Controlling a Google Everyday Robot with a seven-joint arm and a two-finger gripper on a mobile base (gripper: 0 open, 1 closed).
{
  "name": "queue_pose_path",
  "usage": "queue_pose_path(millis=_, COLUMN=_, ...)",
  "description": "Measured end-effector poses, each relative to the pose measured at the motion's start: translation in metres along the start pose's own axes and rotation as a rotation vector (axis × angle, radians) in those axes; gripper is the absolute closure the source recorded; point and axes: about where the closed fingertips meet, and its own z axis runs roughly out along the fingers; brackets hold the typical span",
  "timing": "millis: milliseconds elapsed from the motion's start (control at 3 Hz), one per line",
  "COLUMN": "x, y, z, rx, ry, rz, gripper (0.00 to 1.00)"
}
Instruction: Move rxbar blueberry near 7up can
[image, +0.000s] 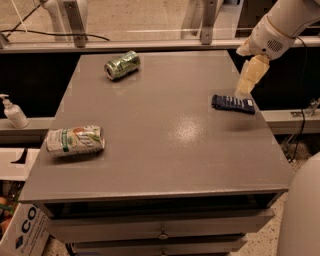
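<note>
The rxbar blueberry (233, 104), a flat dark navy bar with pale lettering, lies near the right edge of the grey table (160, 150). The 7up can (75, 140), white with a green band and orange marks, dented, lies on its side near the table's left front edge. My gripper (246, 86) hangs from the white arm (275, 30) at the upper right, its pale fingers pointing down just above the bar's far right end.
An all-green shiny can (122, 64) lies on its side at the back left of the table. A soap pump bottle (13, 112) stands on a ledge to the left. A cardboard box (20, 225) sits on the floor at the lower left. Drawers sit below the tabletop.
</note>
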Motion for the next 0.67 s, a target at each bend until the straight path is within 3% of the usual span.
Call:
queue_pose_path(millis=333, x=0.023, y=-0.014, z=0.042, rx=-0.009, ry=0.033, rz=-0.015, gripper=0.0)
queue_pose_path(millis=667, x=0.038, y=-0.009, z=0.061, rx=-0.024, ry=0.056, rz=-0.012, gripper=0.0)
